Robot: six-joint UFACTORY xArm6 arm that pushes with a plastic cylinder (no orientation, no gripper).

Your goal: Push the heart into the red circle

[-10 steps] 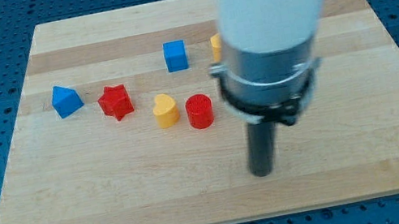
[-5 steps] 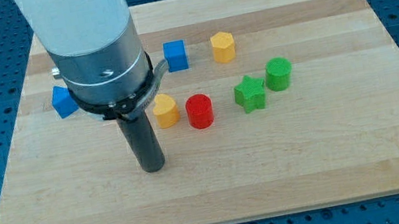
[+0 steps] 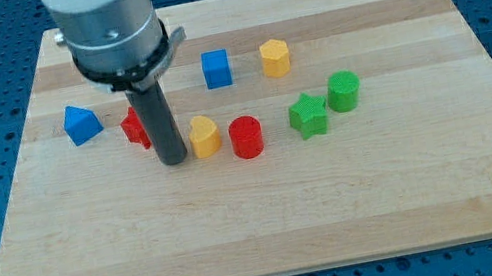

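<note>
The yellow heart (image 3: 204, 136) lies near the board's middle. The red circle (image 3: 246, 137) stands just to its right, with a small gap between them. My tip (image 3: 173, 158) rests on the board right at the heart's left side, touching it or nearly so. The rod hides part of the red star (image 3: 133, 127) behind it.
A blue block (image 3: 80, 124) lies at the left. A blue cube (image 3: 216, 68) and a yellow hexagon (image 3: 275, 57) lie toward the view's top. A green star (image 3: 308, 115) and a green circle (image 3: 343, 91) lie to the right of the red circle.
My tip swept from the right side of the board to the left, passing below the blocks, then moved up to the heart's left side. The blocks have not visibly moved.
</note>
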